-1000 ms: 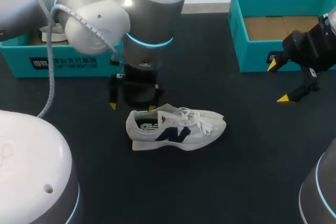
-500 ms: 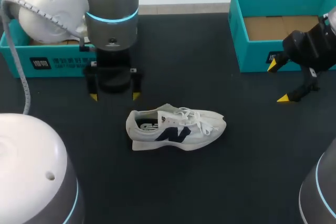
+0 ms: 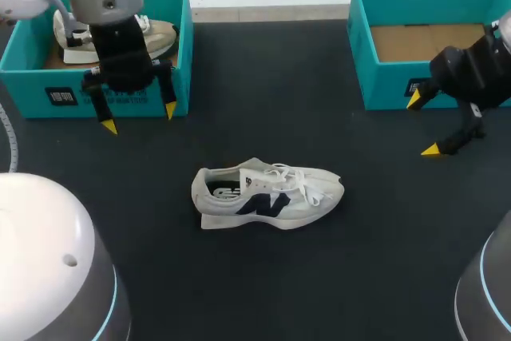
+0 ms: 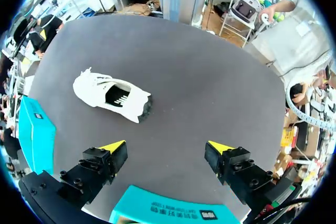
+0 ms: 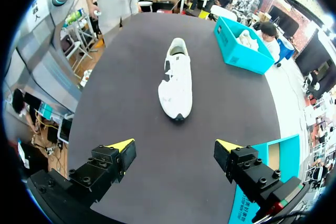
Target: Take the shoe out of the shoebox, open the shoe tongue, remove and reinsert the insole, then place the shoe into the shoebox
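Head view: the shoe (image 3: 267,197) sits at the middle of the table (image 3: 351,277), the left gripper (image 3: 139,118) spread wide before the far-left shoebox (image 3: 48,97), the right gripper (image 3: 422,125) spread wide before the far-right shoebox (image 3: 383,81). Left wrist view: fingers (image 4: 100,163) apart, shoe (image 4: 113,95) ahead of them. Right wrist view: fingers (image 5: 105,163) apart, shoe (image 5: 176,82) ahead

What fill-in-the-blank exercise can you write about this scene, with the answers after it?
The white shoe lies on the ___.
The second shoe sits in the box on the robot's ___ side.
The left gripper and the right gripper are both ___.
Missing words: table; left; open.
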`<state>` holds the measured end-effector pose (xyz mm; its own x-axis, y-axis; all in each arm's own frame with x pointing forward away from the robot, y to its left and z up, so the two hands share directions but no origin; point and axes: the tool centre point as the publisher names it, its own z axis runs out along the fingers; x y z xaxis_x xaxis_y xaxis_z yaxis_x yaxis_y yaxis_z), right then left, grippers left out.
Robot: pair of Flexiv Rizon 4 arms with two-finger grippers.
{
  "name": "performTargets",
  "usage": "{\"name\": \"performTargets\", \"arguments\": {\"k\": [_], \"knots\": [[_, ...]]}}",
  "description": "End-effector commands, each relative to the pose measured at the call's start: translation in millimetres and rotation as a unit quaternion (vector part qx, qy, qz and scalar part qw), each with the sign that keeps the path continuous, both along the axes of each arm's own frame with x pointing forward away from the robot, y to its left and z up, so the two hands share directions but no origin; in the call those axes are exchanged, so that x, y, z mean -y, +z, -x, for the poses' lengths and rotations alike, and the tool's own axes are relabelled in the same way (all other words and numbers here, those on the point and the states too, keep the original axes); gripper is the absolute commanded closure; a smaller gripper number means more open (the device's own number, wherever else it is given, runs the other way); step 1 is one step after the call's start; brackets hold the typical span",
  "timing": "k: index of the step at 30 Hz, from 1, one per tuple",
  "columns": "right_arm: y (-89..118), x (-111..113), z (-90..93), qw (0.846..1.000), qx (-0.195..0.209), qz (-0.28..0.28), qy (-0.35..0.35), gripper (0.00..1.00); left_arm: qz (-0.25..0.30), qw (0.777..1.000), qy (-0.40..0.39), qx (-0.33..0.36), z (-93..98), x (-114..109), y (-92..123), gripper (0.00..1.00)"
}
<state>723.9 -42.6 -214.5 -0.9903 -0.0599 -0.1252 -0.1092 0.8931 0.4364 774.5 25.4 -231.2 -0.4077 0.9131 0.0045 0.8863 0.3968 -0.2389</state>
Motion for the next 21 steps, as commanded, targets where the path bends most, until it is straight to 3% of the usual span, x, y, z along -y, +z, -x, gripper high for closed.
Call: {"name": "performTargets", "arguments": {"k": [1,11,13,21], "knots": [[-1,-1,-0.5,1.0,0.0,0.002,0.0,0.0,0.132,0.986,0.095,-0.023,7.5,-16,-3,0.0],[-1,-1,-0.5,1.0,0.0,0.002,0.0,0.0,0.255,0.943,0.199,-0.083,19.5,-57,-13,0.0],[-1,-1,-0.5,1.0,0.0,0.002,0.0,0.0,0.276,0.939,0.181,-0.099,22.5,-60,-15,0.0],[-1,-1,-0.5,1.0,0.0,0.002,0.0,0.0,0.276,0.939,0.181,-0.099,22.5,-60,-15,0.0]]}}
